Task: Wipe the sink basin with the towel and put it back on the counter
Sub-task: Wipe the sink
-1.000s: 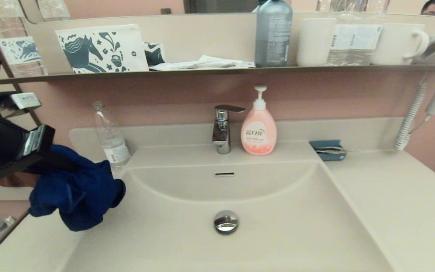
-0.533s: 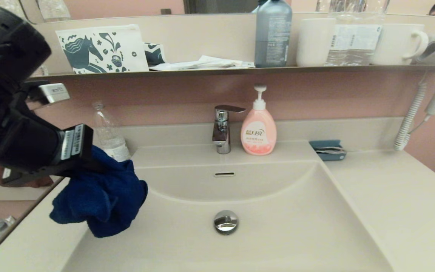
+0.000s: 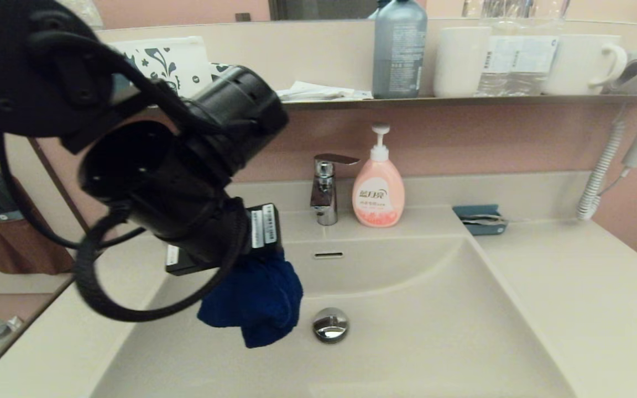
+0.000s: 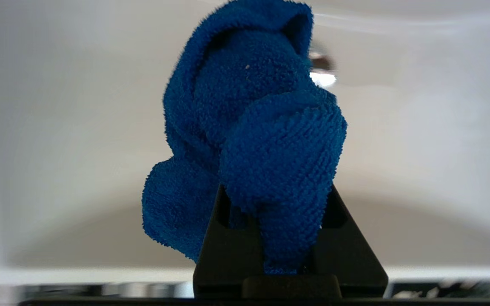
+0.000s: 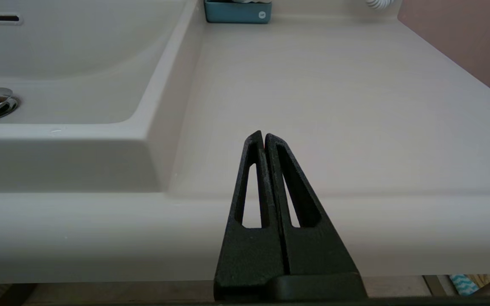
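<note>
My left gripper [image 3: 252, 260] hangs over the left-middle of the cream sink basin [image 3: 418, 337], shut on a bunched dark blue towel [image 3: 255, 307]. The towel dangles just left of the chrome drain plug [image 3: 330, 324]; whether it touches the basin floor I cannot tell. In the left wrist view the towel [image 4: 245, 106] bulges out between the black fingers of the left gripper [image 4: 277, 189]. My right gripper [image 5: 264, 135] is shut and empty, low at the front edge of the counter [image 5: 334, 106], right of the basin. It is out of the head view.
A chrome faucet [image 3: 325, 188] and pink soap bottle [image 3: 379, 188] stand behind the basin. A small blue tray [image 3: 479, 219] sits at the counter's back. A dark shelf [image 3: 462, 99] above holds bottles and mugs. A coiled dryer cord [image 3: 600, 171] hangs at right.
The left arm has swung right from the basin's left rim to over its middle, carrying the towel with it. It now hides the clear bottle at the back left.
</note>
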You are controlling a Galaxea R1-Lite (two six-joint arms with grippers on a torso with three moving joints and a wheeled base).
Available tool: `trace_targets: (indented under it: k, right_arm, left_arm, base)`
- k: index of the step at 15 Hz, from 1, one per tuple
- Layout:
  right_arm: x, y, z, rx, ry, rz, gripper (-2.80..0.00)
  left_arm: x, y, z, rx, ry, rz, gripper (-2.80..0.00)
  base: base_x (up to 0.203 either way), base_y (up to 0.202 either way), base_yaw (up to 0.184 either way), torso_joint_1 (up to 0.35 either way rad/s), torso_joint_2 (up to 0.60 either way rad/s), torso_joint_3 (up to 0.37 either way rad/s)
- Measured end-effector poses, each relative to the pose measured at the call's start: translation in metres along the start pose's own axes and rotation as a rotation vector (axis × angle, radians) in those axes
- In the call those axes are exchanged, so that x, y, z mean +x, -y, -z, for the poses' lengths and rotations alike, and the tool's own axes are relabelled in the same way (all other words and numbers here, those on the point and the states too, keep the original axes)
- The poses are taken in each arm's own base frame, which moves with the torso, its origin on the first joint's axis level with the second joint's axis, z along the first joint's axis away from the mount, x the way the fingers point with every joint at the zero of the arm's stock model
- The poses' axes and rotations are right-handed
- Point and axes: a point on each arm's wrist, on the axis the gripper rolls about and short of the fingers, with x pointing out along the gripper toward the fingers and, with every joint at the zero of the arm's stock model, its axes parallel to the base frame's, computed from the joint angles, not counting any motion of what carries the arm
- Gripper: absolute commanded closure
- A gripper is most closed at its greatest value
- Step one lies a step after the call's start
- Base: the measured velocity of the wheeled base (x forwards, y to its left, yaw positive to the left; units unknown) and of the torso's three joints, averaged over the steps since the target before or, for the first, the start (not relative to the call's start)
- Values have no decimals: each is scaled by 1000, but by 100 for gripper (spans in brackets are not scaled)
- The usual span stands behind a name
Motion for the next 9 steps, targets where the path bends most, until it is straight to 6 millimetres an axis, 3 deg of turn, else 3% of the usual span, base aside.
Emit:
trace_targets:
  k: [4,9]
  right_arm:
    - [0,0,0,0,0,0,0]
    - [0,0,0,0,0,0,0]
  left_arm:
    - [27,68,30,22,33,-3,0]
    - [57,120,64,19,96,52,0]
  base:
    - [0,0,0,0,0,0]
    - [0,0,0,0,0,0]
